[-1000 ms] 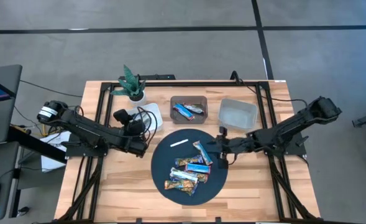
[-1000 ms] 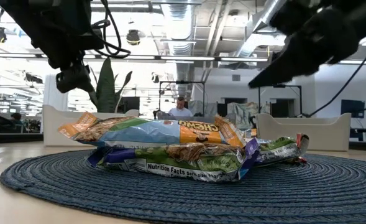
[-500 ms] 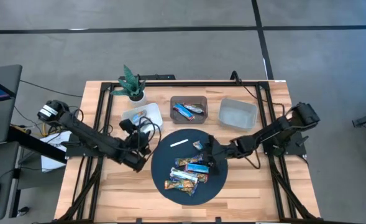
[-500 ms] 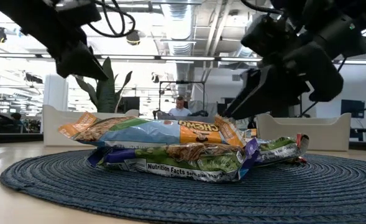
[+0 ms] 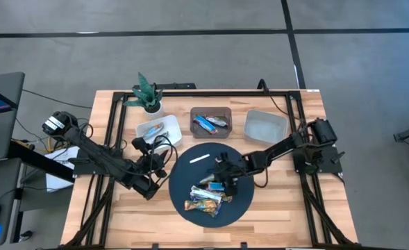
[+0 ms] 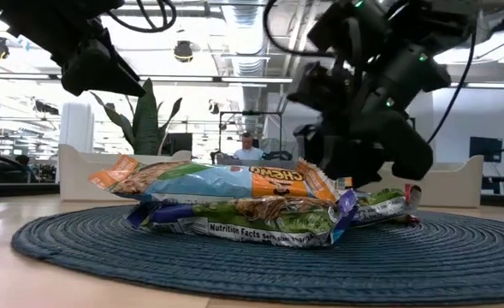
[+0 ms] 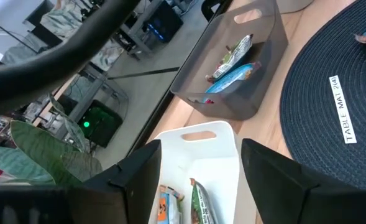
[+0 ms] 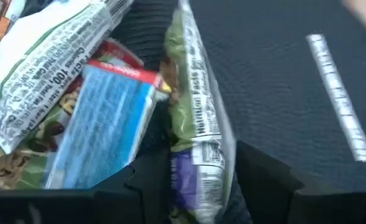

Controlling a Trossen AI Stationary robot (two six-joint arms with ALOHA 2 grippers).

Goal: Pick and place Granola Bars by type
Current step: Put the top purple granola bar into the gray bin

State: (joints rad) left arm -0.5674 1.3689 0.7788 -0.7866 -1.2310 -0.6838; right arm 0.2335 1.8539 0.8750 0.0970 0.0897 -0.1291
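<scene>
One green-wrapped granola bar [image 8: 198,124] lies between the right gripper's [image 8: 195,180] part-open fingers, not visibly clamped. Its long axis runs straight ahead from the wrist. The left gripper [image 7: 198,171] is wide open, empty.

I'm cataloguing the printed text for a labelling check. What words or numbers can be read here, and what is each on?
"TABLE MAT 2(4)": white strip on the round mat.
"Nutrition Facts": green-wrapped bar at the pile's bottom.
"Nutrition Facts": green bar ahead of the right hand.
"100": white wrapper.
Orange wrapper end: partly hidden, unreadable.
</scene>
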